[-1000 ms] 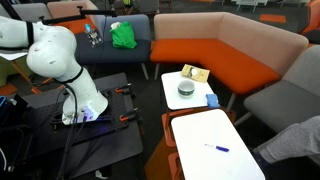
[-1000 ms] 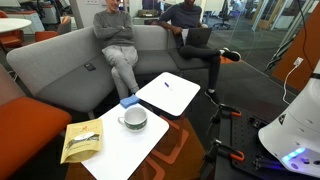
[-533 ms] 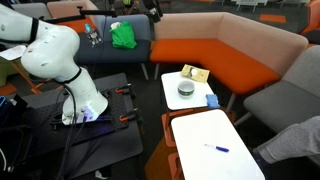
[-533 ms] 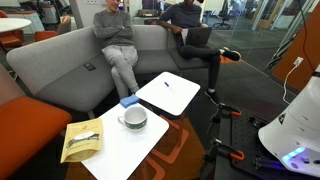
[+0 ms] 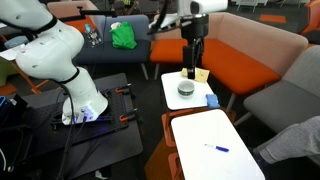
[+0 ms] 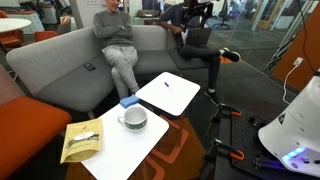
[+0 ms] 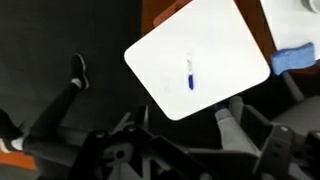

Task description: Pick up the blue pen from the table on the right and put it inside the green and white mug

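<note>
The blue pen [image 5: 218,148] lies alone on the long white table [image 5: 200,135]; it also shows in the wrist view [image 7: 191,74] and faintly in an exterior view [image 6: 168,85]. The green and white mug [image 5: 186,90] stands on the smaller white table, also seen in an exterior view [image 6: 133,118]. My gripper [image 5: 192,68] hangs high above the long table, nearer the pen than the mug. In the wrist view its fingers [image 7: 180,128] are spread and hold nothing.
A tan boxy object [image 5: 195,73] and a light blue object [image 5: 211,99] share the mug's table. Orange and grey sofas ring the tables. Two people sit on the grey sofa [image 6: 118,45]. A seated person's leg [image 5: 290,140] is close to the long table.
The arm has swung from the left, out over the tables. The gripper, out of view before, now hangs above the long table. Pen and mug have not moved.
</note>
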